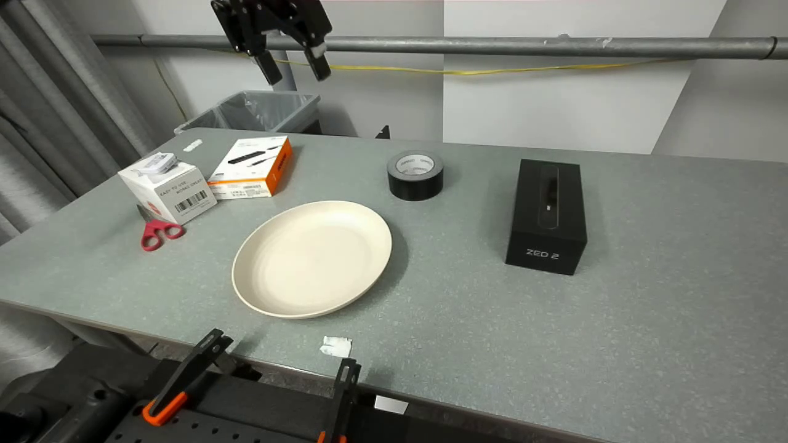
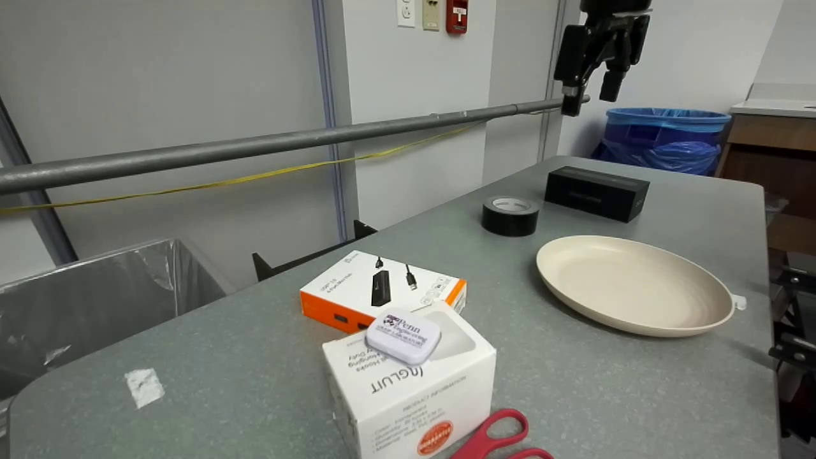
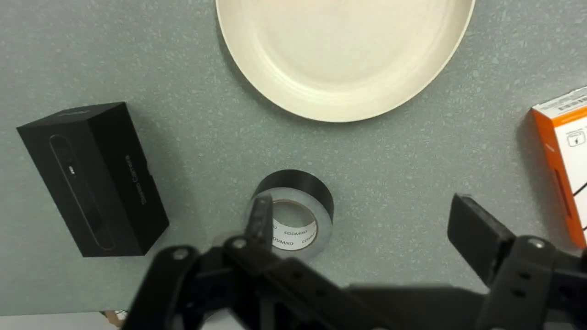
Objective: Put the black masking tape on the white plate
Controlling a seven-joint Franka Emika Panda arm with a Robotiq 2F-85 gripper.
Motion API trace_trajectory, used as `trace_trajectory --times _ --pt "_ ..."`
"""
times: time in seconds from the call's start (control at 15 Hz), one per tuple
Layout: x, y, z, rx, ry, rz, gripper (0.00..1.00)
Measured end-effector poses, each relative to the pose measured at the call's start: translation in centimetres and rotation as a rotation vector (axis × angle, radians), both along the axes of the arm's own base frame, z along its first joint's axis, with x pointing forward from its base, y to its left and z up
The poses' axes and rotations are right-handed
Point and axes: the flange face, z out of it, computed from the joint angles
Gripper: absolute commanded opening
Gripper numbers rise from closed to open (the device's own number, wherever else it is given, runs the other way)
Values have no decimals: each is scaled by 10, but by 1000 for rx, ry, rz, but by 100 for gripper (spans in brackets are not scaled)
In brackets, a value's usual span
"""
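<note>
The black masking tape [image 1: 416, 186] is lying flat, hole up, on the grey table [image 1: 615, 344] near the white plate [image 1: 312, 258], not touching it (below the plate if you go by the wrist view). So I'd say I'm on the approach step, nothing grabbed yet, whole carry to go. My claw [image 1: 297, 77] hangs way up above plate level, fingers spread wide, nothing in between. One finger covers a bit of the roll in the wrist view, so imo the next move is to get the tape centred in that gap, then drop straight down. Can't tell whether the gap fits around the whole roll; if not, I'd put one finger in the hole and pinch the side. After that it's a short lift over the plate's rim and let go. The ZED 2 box [image 1: 546, 215] stands farther from the plate than the tape does, so there looks to be room, and the USB hub box [image 1: 252, 160] is near the plate on the opposite side from it, out of the way I think.
</note>
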Motion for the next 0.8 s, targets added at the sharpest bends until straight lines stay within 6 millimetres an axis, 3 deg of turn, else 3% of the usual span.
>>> trace_trajectory --times 0.33,0.8 --pt "12 -7 -15 9 53 41 100" --pt "107 -60 -78 83 156 12 100"
